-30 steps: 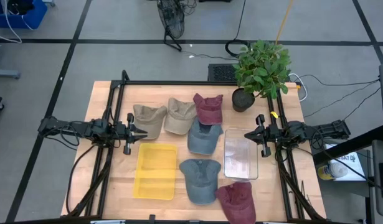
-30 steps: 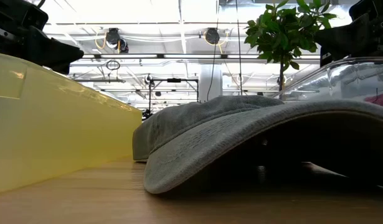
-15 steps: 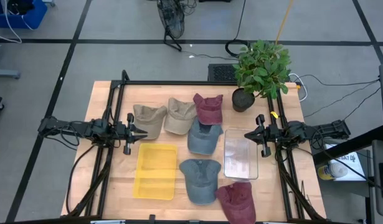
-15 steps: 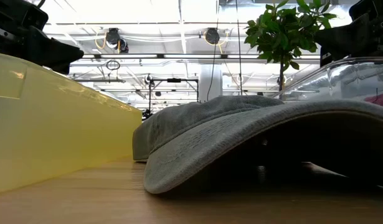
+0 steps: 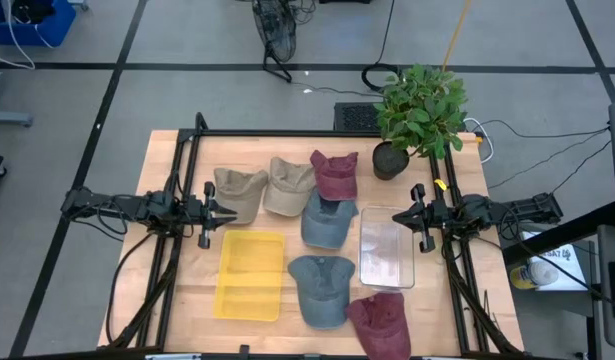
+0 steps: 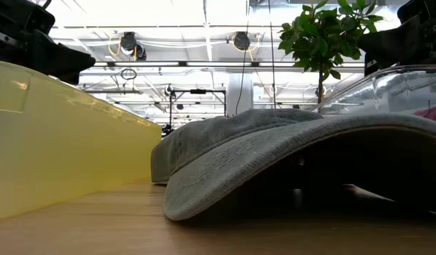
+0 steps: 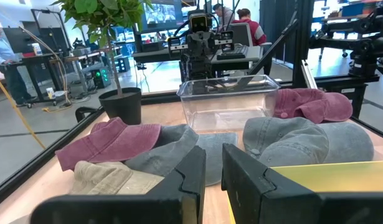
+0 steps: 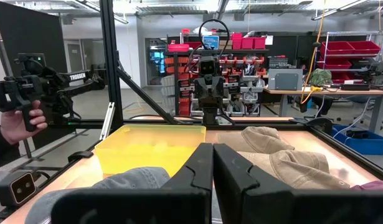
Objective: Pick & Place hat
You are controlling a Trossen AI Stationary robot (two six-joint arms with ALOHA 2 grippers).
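Several caps lie flat on the table in the high view: two tan caps (image 5: 239,191) (image 5: 289,185), a maroon cap (image 5: 334,174), a blue-grey cap (image 5: 327,221), another blue-grey cap (image 5: 320,289) and a second maroon cap (image 5: 380,322) at the near edge. My left gripper (image 5: 211,212) waits at the table's left side beside the tan cap, slightly open and touching nothing. My right gripper (image 5: 418,218) waits at the right side next to the clear bin, shut. The low view is filled by the near blue-grey cap (image 6: 274,152).
A yellow bin (image 5: 251,276) sits left of centre and a clear plastic bin (image 5: 386,247) right of centre. A potted plant (image 5: 417,115) stands at the far right corner. A black frame (image 5: 287,134) edges the table. In the right wrist view a person's hand (image 8: 17,124) shows beyond the table.
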